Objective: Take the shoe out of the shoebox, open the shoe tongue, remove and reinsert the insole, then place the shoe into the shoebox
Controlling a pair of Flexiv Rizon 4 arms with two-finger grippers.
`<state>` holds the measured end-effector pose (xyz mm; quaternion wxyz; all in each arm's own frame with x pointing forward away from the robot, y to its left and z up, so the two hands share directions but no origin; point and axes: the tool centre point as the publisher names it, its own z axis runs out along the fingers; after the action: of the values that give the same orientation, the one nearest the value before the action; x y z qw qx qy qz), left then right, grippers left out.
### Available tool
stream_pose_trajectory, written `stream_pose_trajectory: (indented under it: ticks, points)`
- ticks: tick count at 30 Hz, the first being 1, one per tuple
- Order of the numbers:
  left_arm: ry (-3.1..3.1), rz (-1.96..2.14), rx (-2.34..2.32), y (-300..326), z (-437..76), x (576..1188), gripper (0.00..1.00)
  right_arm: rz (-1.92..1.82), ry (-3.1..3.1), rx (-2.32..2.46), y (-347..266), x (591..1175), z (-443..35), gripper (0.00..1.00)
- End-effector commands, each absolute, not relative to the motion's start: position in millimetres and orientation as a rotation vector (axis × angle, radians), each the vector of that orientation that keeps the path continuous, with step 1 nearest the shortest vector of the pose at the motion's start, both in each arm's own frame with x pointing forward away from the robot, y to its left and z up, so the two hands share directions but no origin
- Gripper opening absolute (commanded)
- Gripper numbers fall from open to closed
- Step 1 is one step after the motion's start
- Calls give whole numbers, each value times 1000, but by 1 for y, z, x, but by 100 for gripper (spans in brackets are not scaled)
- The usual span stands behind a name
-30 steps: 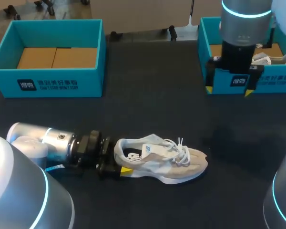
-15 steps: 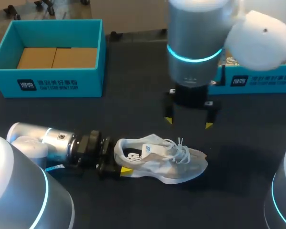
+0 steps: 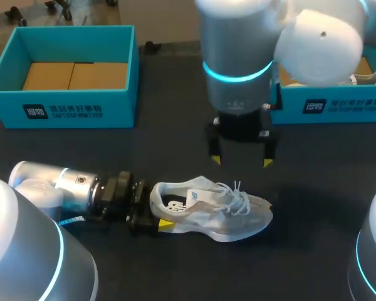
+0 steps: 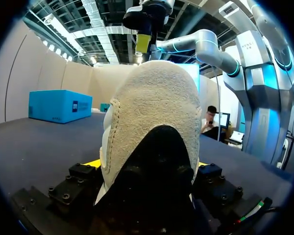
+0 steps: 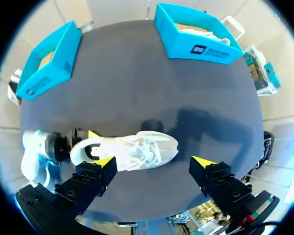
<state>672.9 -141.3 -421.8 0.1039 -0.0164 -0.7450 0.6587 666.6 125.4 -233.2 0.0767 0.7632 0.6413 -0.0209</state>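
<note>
A pale grey and white shoe (image 3: 213,210) stands upright on the dark table, toe to the right, laces loose. My left gripper (image 3: 156,212) comes in low from the left and is shut on the shoe's heel (image 4: 152,122), which fills the space between both fingers. My right gripper (image 3: 241,161) hangs open above the shoe's laces, pointing down, with nothing between its fingers. In the right wrist view the shoe (image 5: 132,149) lies under that gripper (image 5: 154,161). The teal shoebox (image 3: 62,100) at the back left holds only a cardboard floor.
A second teal shoebox (image 3: 338,103) stands at the back right with another pale shoe (image 3: 366,78) inside, partly hidden by my right arm. Bare dark table (image 3: 175,144) lies between the boxes and the shoe.
My right arm has swung from above the right box to the middle of the table and now hovers over the shoe. The left gripper and the shoe have not moved.
</note>
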Motion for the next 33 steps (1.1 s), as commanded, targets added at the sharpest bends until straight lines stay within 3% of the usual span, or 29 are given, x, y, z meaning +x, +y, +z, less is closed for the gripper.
stream_pose_trajectory:
  ticks: [1,33]
  points:
    - [-2200,1946,-43,-139,-426,673,0,-197,1819,2202,167,654,-254,100]
    - [-2200,1946,-43,-139,-426,673,0,-449,1458,2302,241,658,-315,100]
